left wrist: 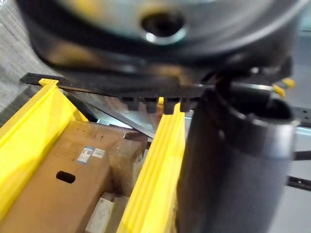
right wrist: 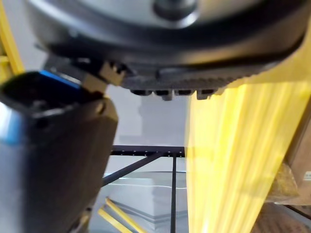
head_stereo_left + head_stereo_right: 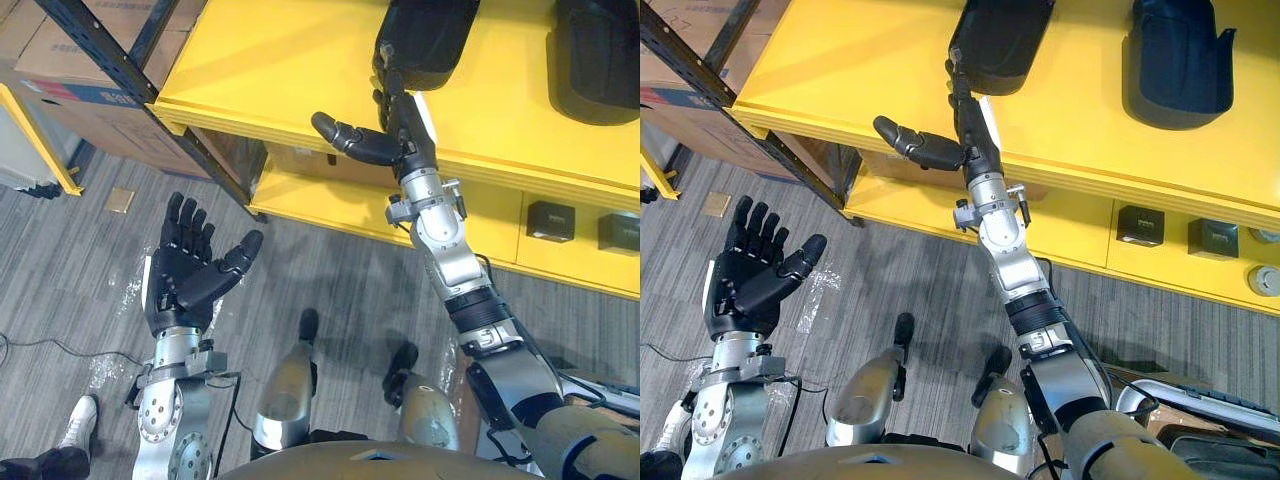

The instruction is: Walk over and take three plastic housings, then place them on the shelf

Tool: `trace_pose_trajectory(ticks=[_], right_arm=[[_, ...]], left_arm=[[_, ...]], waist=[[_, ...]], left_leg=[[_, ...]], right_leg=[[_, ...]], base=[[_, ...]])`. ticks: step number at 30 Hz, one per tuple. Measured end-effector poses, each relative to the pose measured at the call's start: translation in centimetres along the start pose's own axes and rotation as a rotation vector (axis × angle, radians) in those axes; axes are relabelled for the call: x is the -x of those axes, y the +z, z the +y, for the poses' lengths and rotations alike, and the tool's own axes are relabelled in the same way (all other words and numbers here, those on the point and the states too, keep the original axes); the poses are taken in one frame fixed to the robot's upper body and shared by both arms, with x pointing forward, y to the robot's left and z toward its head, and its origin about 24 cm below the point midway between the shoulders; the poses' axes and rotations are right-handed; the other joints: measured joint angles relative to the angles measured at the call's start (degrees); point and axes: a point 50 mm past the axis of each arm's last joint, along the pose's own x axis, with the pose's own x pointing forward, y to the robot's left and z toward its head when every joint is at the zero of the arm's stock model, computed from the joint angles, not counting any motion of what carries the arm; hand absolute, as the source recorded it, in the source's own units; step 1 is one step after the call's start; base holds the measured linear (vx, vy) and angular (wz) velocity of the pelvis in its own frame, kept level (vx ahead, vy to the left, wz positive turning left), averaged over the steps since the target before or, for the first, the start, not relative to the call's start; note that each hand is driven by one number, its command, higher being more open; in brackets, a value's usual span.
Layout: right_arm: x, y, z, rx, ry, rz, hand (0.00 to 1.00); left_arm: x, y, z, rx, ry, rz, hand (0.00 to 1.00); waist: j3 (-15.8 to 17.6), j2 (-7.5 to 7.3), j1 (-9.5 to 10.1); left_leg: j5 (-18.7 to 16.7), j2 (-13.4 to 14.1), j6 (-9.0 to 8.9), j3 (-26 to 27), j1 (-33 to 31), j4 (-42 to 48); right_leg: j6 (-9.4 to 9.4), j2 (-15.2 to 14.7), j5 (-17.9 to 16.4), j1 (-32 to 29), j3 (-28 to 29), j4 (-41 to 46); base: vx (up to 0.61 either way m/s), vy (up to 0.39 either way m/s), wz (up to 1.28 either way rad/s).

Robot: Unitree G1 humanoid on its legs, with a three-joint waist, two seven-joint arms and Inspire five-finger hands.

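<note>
Plastic housing (image 3: 425, 35), at top centre of the frame, is set on the top deck of the yellow shelf (image 3: 270, 70). At lower left, the left hand (image 3: 185, 270) is held palm up and empty, with its fingers spread. At centre, the housing's near edge is touched by the right hand (image 3: 400, 135); its fingers are stretched straight, its thumb is splayed aside, and nothing is pinched. A second housing (image 3: 598, 60) is seen at upper right, well apart. Placement is judged nearly done. The hand is best drawn straight back, so that the housing is not dragged towards the edge.

The top edge cuts off the near housing (image 3: 425, 40) and the far housing (image 3: 598, 60). The boxes (image 3: 550, 220) on the lower shelf (image 3: 490, 215) are too small to tell. A person is cut off but for a shoe (image 3: 80, 420).
</note>
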Motion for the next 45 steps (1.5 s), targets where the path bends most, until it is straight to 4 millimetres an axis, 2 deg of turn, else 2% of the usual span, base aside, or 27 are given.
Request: trace_pose_trajectory(ticks=[6,12,16,20,21,23,25,27,28,30,32,35,39,41,45], right_arm=[[-0.1,0.1,-1.1,-0.005,-0.044,-0.002,1.00],[0.4,0.8,-1.0,-0.015,-0.009,-0.032,1.00],[3.1,4.5,-0.2,-0.059,0.063,-0.197,1.00],[5.5,6.2,0.5,-0.108,0.110,-0.263,1.00],[6.6,6.3,0.5,-0.139,0.111,-0.261,1.00],[7.9,5.9,0.4,-0.162,0.113,-0.232,1.00],[9.3,4.6,0.2,-0.174,0.091,-0.160,1.00],[10.2,3.9,-0.1,-0.174,0.067,-0.117,1.00],[11.0,3.3,-0.5,-0.166,0.037,-0.079,1.00],[12.5,2.2,-1.8,-0.136,-0.061,-0.007,1.00],[13.5,1.8,-3.4,-0.107,-0.158,0.028,1.00],[15.3,1.4,-5.4,-0.065,-0.289,0.083,1.00],[17.5,1.4,-6.7,-0.025,-0.436,0.142,1.00],[18.5,1.3,-7.2,0.013,-0.511,0.172,1.00],[20.9,0.6,-8.0,0.053,-0.611,0.282,1.00]], left_arm=[[-0.1,0.0,-0.1,0.006,0.000,-0.005,1.00],[-0.1,0.0,-0.1,0.009,0.001,-0.006,1.00],[0.0,0.0,-0.1,0.011,0.006,-0.005,1.00],[0.0,-0.1,-0.2,0.013,0.007,-0.007,1.00],[0.0,0.0,-0.2,0.012,0.007,-0.016,1.00],[0.0,0.1,-0.1,0.009,0.008,-0.019,1.00],[0.0,-0.3,-0.2,0.008,0.001,-0.005,1.00],[0.0,-0.7,-0.2,0.011,-0.004,0.013,1.00],[0.1,-0.9,-0.4,0.015,-0.013,0.023,1.00],[0.1,-1.0,-0.7,0.019,-0.045,0.025,1.00],[-0.1,-0.8,-0.9,0.020,-0.064,0.004,1.00],[-0.1,-0.8,-1.2,0.026,-0.085,0.004,1.00],[-0.1,-1.1,-2.1,0.042,-0.154,0.017,1.00],[-0.3,-1.4,-2.8,0.055,-0.196,0.023,1.00],[-0.3,-1.9,-3.5,0.058,-0.249,0.048,1.00]], waist=[[0.02,0.01,-0.17],[0.05,-0.03,-0.33],[0.09,-0.18,-0.85],[-0.35,-1.19,-2.05],[-0.97,-2.04,-2.23],[-2.23,-3.67,-3.21],[-4.61,-5.52,-3.83],[-5.91,-5.92,-4.53],[-6.34,-6.00,-4.90],[-9.69,-5.92,-4.98],[-10.70,-5.83,-5.24],[-13.79,-5.46,-7.18],[-15.76,-5.03,-9.42],[-16.01,-4.95,-9.93],[-16.85,-4.73,-11.70]], left_leg=[[0.00,0.08,0.01,0.15,0.00,0.01],[-0.09,0.25,-0.02,0.42,0.11,0.22],[-0.89,0.44,0.02,1.43,0.46,0.63],[-2.18,0.85,0.00,3.52,3.05,0.60],[-2.71,1.19,0.03,4.54,3.54,0.60],[-2.99,1.52,-0.01,5.51,3.89,0.24],[-3.54,1.79,-0.11,7.41,4.47,-0.32],[-3.89,1.78,-0.11,8.32,4.86,-0.32],[-4.34,1.73,-0.06,9.17,6.14,-0.38],[-5.35,1.99,-0.28,11.23,6.70,-0.42],[-5.86,2.29,-0.50,13.00,8.47,-0.45],[-6.99,2.50,-0.63,14.90,9.55,-0.45],[-8.53,3.05,-0.81,18.74,11.42,-0.25],[-9.09,3.21,-0.99,21.08,12.34,-0.08],[-11.27,3.81,-1.59,27.50,13.53,2.03]], right_leg=[[-0.10,-0.07,-0.25,-0.38,0.19,0.65],[0.13,0.11,-0.24,-0.38,0.49,0.62],[0.49,0.46,0.04,-0.02,1.32,-0.39],[1.06,1.35,0.84,2.36,2.96,-3.20],[1.10,1.96,1.38,2.97,3.76,-4.60],[1.13,2.68,2.50,3.64,4.42,-6.96],[1.28,3.39,3.85,3.95,5.94,-9.62],[1.44,3.53,4.47,4.40,6.77,-10.81],[1.61,3.59,4.74,5.60,7.29,-11.80],[1.77,4.03,5.31,5.82,9.00,-13.50],[1.80,4.30,5.38,6.50,10.67,-13.58],[2.01,4.62,5.70,6.83,12.52,-14.46],[2.23,5.07,6.56,6.84,16.30,-15.52],[2.28,5.38,7.04,6.58,18.36,-15.96],[2.10,6.84,8.58,4.56,25.21,-16.63]], base=[[0.00,-0.029,-0.01],[0.02,-0.037,-0.03],[0.03,-0.025,-0.10],[0.05,-0.019,-0.30],[0.06,-0.018,-0.33],[0.08,-0.017,-0.32],[0.08,-0.006,-0.36],[0.10,0.002,-0.26],[0.11,0.009,-0.35],[0.12,0.000,-0.41],[0.07,-0.008,-0.45],[0.04,0.005,-0.35],[0.00,0.016,-0.50],[-0.03,0.006,-0.61],[-0.02,0.013,-0.80]])
